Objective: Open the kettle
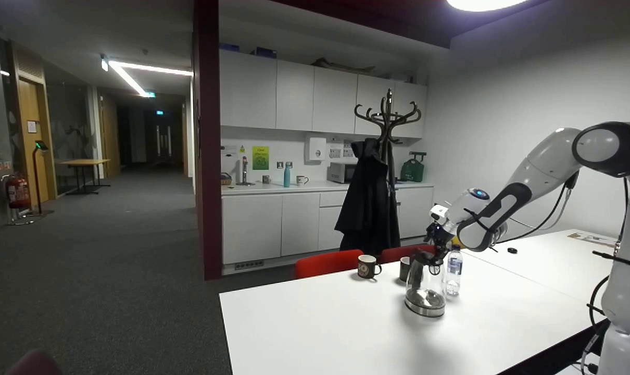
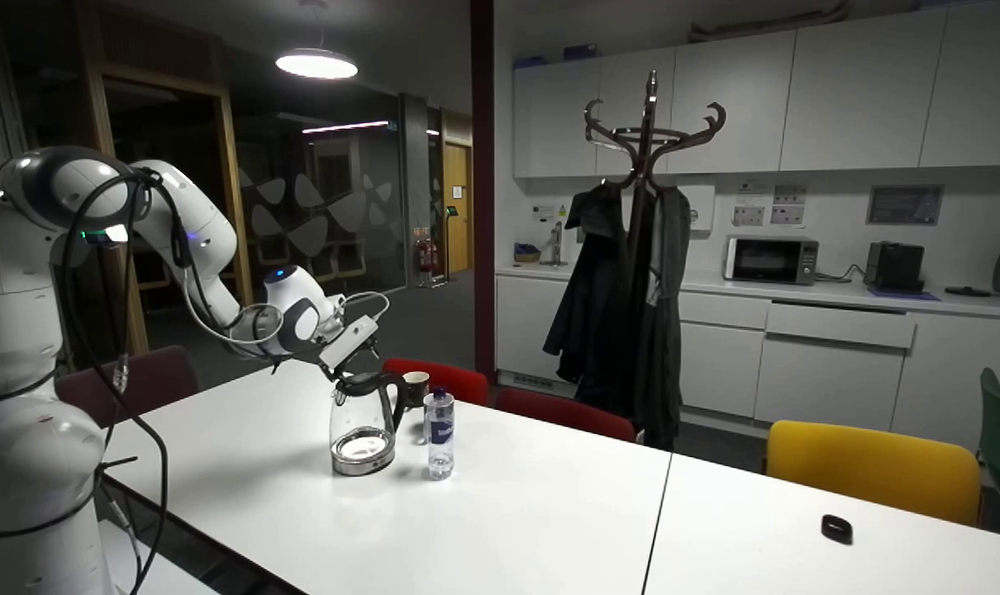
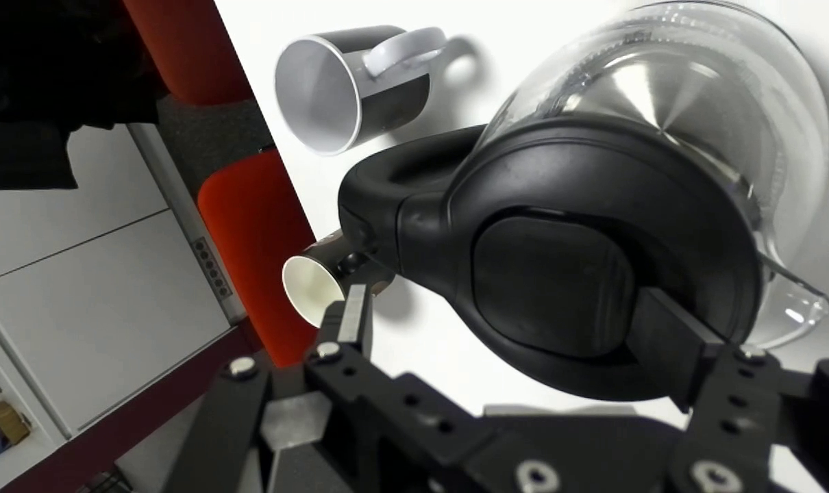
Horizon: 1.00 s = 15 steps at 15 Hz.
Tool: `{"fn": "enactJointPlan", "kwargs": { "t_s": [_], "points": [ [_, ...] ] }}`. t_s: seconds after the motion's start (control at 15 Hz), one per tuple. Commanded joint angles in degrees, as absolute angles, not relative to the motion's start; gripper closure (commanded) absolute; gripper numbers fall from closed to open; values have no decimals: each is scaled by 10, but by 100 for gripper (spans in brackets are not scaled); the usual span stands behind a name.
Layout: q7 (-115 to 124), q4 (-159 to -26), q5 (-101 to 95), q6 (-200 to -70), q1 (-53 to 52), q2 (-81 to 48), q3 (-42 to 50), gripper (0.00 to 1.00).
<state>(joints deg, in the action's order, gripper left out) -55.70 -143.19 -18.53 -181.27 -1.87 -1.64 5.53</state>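
The kettle is a clear glass jug with a silver base and a black handle and top. It stands upright on the white table in both exterior views. In the wrist view its black lid panel lies flat within the top ring. My gripper is open over the top, also seen in an exterior view. One finger stands at the lid panel's spout-side edge; whether it touches is unclear. The other finger is out beside the handle, away from the lid. The fingertips are largely hidden in both exterior views.
A water bottle stands close beside the kettle. A grey-black mug and a brown mug stand near the handle side, by the table edge. Red chairs are along that edge. A small black object lies farther off.
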Motion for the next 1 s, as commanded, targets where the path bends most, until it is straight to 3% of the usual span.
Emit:
{"fn": "enactJointPlan", "kwargs": {
  "t_s": [0.0,0.67,0.73,0.8,0.93],
  "points": [
    [-544,-1424,-212,-1844,1,-29,47,0],
    [-560,-1427,-253,-1909,20,-41,54,0],
    [-561,-1427,-256,-1910,22,-42,54,25],
    [-562,-1427,-259,-1909,23,-42,54,26],
    [-563,-1426,-264,-1911,25,-42,55,42]
  ]
}}
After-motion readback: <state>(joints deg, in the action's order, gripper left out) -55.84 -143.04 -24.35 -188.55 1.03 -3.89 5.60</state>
